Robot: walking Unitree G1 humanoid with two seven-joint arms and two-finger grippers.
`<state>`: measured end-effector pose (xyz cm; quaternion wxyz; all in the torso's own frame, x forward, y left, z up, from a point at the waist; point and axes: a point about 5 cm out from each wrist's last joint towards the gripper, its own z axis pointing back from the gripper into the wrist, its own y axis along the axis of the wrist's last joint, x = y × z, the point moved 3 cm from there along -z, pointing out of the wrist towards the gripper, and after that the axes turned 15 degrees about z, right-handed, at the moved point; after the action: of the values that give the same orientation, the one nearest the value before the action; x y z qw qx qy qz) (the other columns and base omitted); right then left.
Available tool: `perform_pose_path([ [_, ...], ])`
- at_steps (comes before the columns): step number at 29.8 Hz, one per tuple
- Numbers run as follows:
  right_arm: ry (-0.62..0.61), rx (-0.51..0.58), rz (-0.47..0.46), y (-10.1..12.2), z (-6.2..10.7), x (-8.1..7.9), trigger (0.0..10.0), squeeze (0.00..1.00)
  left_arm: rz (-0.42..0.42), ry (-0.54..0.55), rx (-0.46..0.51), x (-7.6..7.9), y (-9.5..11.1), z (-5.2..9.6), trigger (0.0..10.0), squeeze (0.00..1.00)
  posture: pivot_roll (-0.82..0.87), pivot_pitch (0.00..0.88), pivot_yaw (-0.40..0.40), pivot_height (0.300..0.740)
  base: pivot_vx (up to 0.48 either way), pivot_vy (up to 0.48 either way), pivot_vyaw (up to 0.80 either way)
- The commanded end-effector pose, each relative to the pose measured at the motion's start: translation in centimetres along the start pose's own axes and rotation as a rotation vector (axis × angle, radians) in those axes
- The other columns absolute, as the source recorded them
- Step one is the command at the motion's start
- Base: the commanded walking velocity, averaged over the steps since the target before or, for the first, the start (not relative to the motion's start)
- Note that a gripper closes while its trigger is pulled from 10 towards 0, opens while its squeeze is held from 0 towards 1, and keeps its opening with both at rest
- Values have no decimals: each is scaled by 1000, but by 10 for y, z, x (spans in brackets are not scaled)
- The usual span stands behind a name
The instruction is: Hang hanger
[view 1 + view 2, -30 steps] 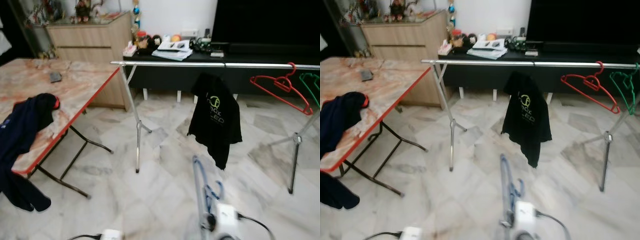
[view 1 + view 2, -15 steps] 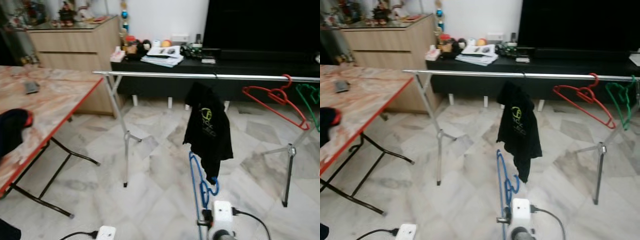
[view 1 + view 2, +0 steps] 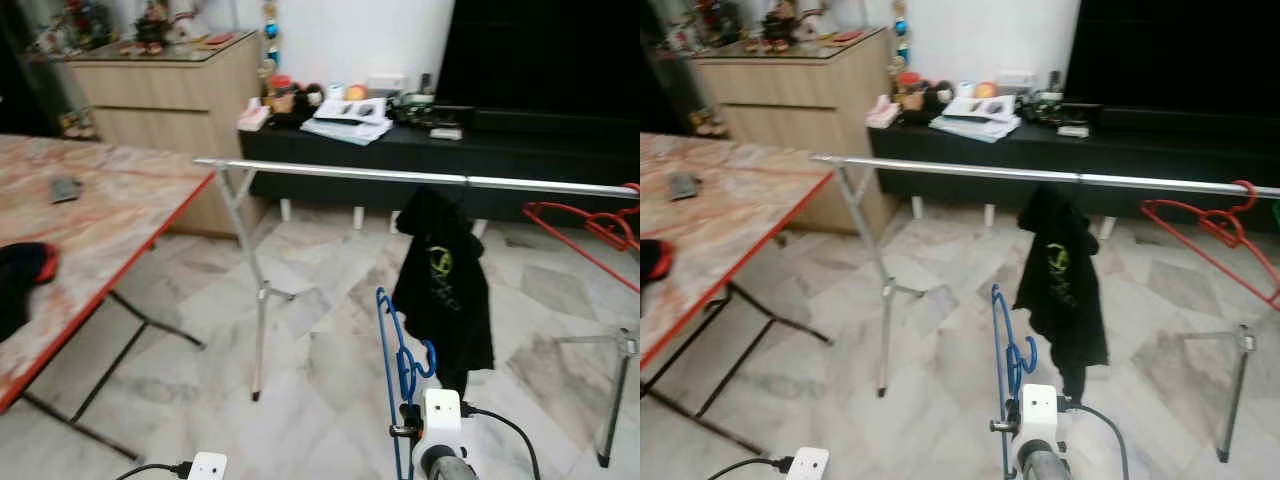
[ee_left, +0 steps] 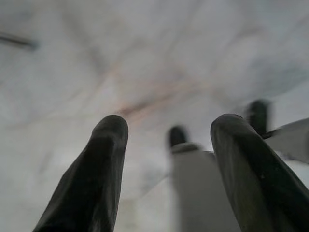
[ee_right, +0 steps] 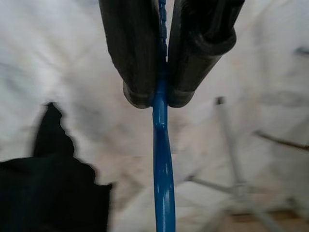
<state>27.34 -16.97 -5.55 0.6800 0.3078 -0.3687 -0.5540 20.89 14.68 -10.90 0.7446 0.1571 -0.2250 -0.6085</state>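
Observation:
A blue hanger [image 3: 388, 345] stands upright in front of me, below the silver clothes rail [image 3: 340, 172], its hook [image 3: 422, 362] curling toward the black T-shirt [image 3: 446, 290] that hangs on the rail. My right gripper [image 5: 159, 96] is shut on the blue hanger's thin bar [image 5: 163, 183], with its white wrist [image 3: 440, 455] at the bottom of the eye views. A red hanger [image 3: 590, 225] hangs near the rail's right end. My left gripper [image 4: 166, 130] is open over the marble floor, low at my left.
A marble-topped folding table with a red edge [image 3: 110, 225] stands at the left and carries a dark garment [image 3: 22, 275]. Behind the rail are a black TV cabinet [image 3: 520, 145] and a wooden dresser [image 3: 170, 90]. The rail's legs [image 3: 258, 300] stand on the floor.
My right gripper has carried the blue hanger forward toward the rail. The camera has moved, so the whole scene has shifted and the rack looks nearer.

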Motion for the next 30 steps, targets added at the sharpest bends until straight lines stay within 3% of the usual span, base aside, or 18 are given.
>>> perform_pose_path([
  [1, 11, 72, -13, 23, -6, -9, 10000, 0, -16, 38, -12, -16, -2, 1, 10000, 0, 25, 7, 41, 740, 386, 0, 0],
  [11, 15, 120, 13, 42, -11, -7, 10000, 0, -14, 35, -12, -17, -3, 2, 10000, 0, 29, 0, 33, 740, 384, 0, 0],
  [16, 21, 139, 29, 46, -12, -8, 10000, 0, -10, 37, -12, -18, -4, 2, 10000, 0, 31, 0, 31, 740, 386, 0, 499],
  [30, -67, 161, -23, 60, -15, 5, 10000, 0, -32, 39, -16, -21, -5, 2, 10000, 0, 31, 0, 33, 740, 356, 0, 40],
])
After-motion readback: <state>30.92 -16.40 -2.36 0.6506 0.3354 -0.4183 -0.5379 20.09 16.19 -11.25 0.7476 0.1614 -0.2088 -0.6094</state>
